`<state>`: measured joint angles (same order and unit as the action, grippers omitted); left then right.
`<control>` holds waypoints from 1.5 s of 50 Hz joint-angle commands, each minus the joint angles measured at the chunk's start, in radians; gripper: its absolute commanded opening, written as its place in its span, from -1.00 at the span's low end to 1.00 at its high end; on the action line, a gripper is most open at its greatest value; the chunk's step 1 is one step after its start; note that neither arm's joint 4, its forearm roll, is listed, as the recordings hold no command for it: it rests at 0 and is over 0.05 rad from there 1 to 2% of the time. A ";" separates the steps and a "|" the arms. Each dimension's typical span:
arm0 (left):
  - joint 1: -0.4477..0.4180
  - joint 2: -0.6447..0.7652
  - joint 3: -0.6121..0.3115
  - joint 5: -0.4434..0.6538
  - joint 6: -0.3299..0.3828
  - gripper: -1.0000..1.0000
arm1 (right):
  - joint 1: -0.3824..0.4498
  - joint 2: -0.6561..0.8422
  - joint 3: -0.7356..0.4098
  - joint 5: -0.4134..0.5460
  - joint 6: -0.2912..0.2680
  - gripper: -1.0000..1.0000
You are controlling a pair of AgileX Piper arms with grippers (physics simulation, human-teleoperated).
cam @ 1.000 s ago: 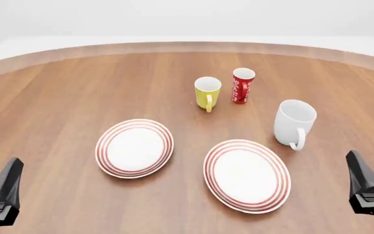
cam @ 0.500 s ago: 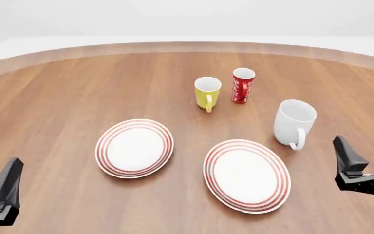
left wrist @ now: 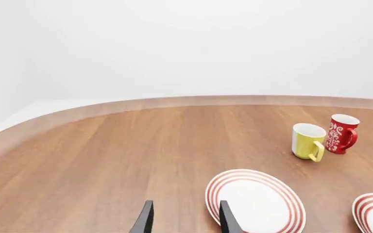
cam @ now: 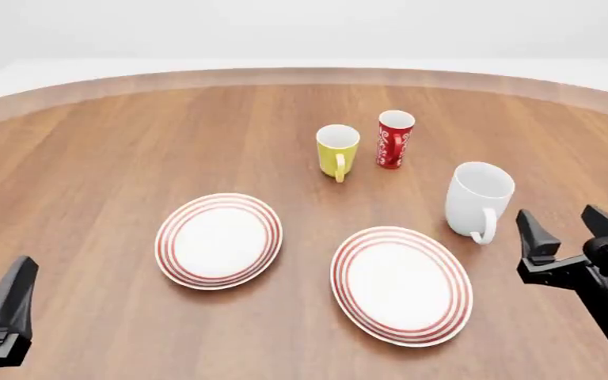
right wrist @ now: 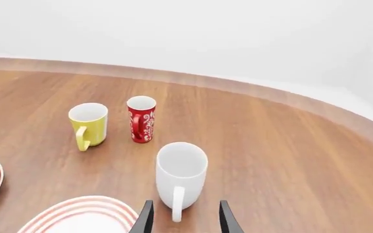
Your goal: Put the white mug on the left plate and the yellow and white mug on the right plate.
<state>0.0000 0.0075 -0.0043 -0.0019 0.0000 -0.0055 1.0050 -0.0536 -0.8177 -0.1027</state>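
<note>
Near right gripper (cam: 566, 233), upright white mug (cam: 477, 196), handle nearward.

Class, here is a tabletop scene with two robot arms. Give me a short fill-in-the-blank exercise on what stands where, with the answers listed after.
1. The right gripper, jaws open, is nearest the ____ mug.
2. Both plates, the left plate and the right plate, carry ____ mugs.
3. Beside the yellow and white mug stands a ____ cup.

Missing words: white; no; red

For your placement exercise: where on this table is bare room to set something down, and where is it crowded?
Bare wood lies left of the left plate and beyond both plates. Crowded: yellow and white mug beside red cup, and white mug near right plate.
</note>
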 commanded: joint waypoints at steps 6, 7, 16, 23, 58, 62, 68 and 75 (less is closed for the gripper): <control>0.000 0.000 0.000 0.000 0.000 1.00 | 0.006 0.239 -0.027 -0.167 -0.004 1.00; 0.000 0.000 0.000 0.000 0.000 1.00 | 0.005 0.250 -0.029 -0.173 -0.005 1.00; 0.000 0.000 0.000 0.000 0.000 1.00 | 0.008 0.344 -0.057 -0.221 -0.004 1.00; 0.000 0.000 0.000 0.000 0.000 1.00 | 0.012 0.400 -0.077 -0.243 -0.002 1.00; 0.000 0.000 0.000 0.000 0.000 1.00 | 0.006 0.643 -0.149 -0.349 0.013 1.00; 0.000 0.000 0.000 0.000 0.000 1.00 | 0.004 0.673 -0.158 -0.363 0.014 1.00; 0.000 0.000 0.000 0.000 0.000 1.00 | 0.008 0.713 -0.173 -0.377 0.017 1.00; 0.000 0.000 0.000 0.000 0.000 1.00 | 0.007 0.751 -0.185 -0.391 0.019 1.00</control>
<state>0.0000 0.0075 -0.0043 -0.0019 0.0000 0.0021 1.6985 -0.2197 -1.1864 -0.0865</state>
